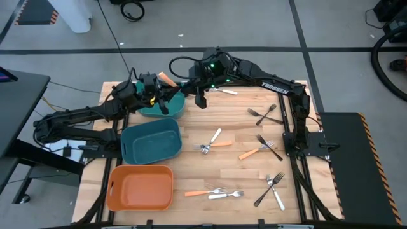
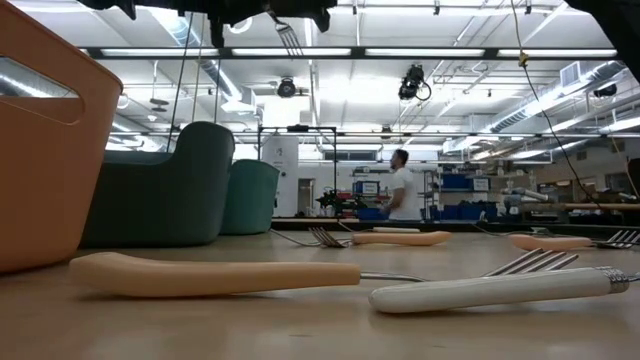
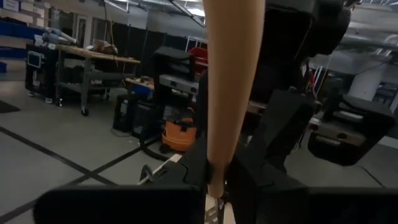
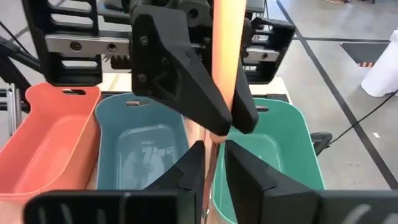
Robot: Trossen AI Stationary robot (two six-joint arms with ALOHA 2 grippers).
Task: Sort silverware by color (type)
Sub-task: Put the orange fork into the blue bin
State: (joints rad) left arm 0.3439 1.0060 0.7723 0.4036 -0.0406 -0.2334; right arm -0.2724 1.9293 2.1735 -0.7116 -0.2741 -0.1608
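Orange-handled fork [image 4: 222, 62] sits clamped in my left gripper [image 4: 214, 134]; my right gripper's [image 4: 211, 155] fingers stand slightly apart around it, top centre.

orange bin [image 1: 140, 188], blue bin [image 1: 151, 142], green bin [image 1: 166, 109], orange-handled fork [image 4: 225, 56]
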